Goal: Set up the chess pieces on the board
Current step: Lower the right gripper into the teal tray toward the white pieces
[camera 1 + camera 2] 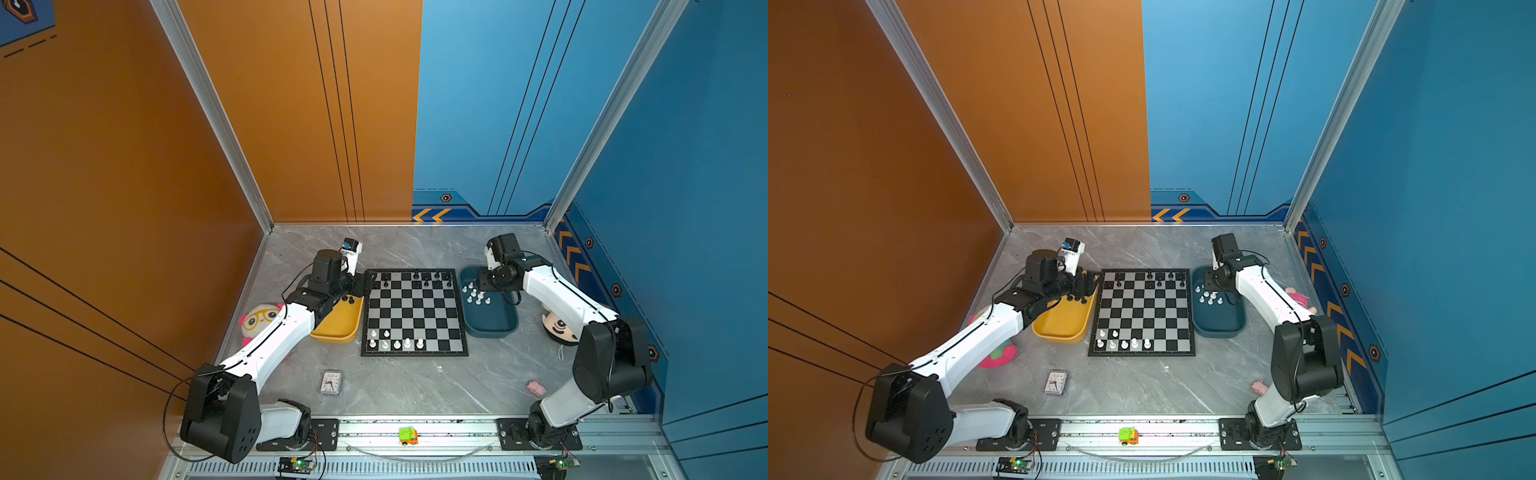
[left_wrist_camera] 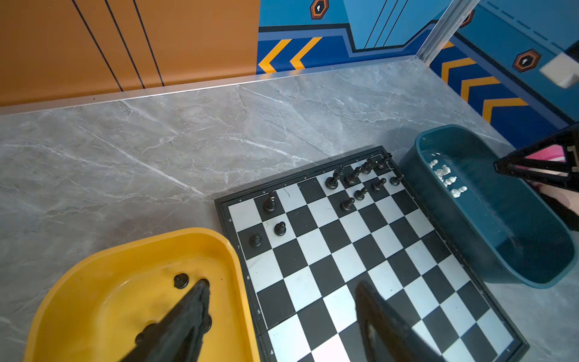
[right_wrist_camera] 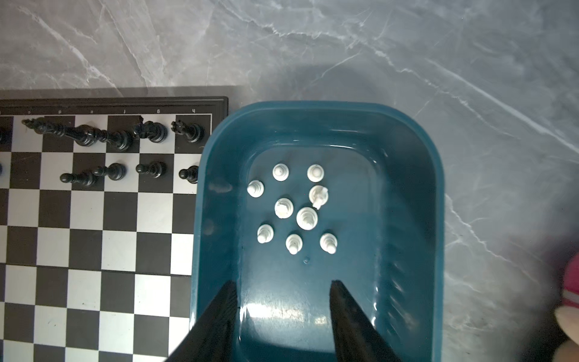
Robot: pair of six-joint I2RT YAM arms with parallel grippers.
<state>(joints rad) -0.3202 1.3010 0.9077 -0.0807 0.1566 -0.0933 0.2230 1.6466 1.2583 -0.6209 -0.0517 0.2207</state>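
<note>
So the board sits flat in the middle of the grey table and it's only partly set up. The black pieces stand on the two rows at the board's far edge, with gaps, bunched more toward its far-right corner. Seven white pieces stand at the board's near-left corner, five on the edge row and two on the next row in. Snug against the board's left edge is a yellow tray with a few more black pieces in its far end. Right beside the board's right edge is a teal tray with nine more white pieces standing in a little cluster. The left gripper hangs over the seam at the board's far-left corner, one finger above the yellow tray and the other above the board, jaws spread wide with nothing between them. The right gripper hovers over the teal tray, jaws apart but noticeably narrower, also holding nothing, with the white cluster just past its fingertips. Further out, a small clock lies off the board's near-left corner, a pink pig off its near-right corner, and a green toy car straight out from its near edge.
</note>
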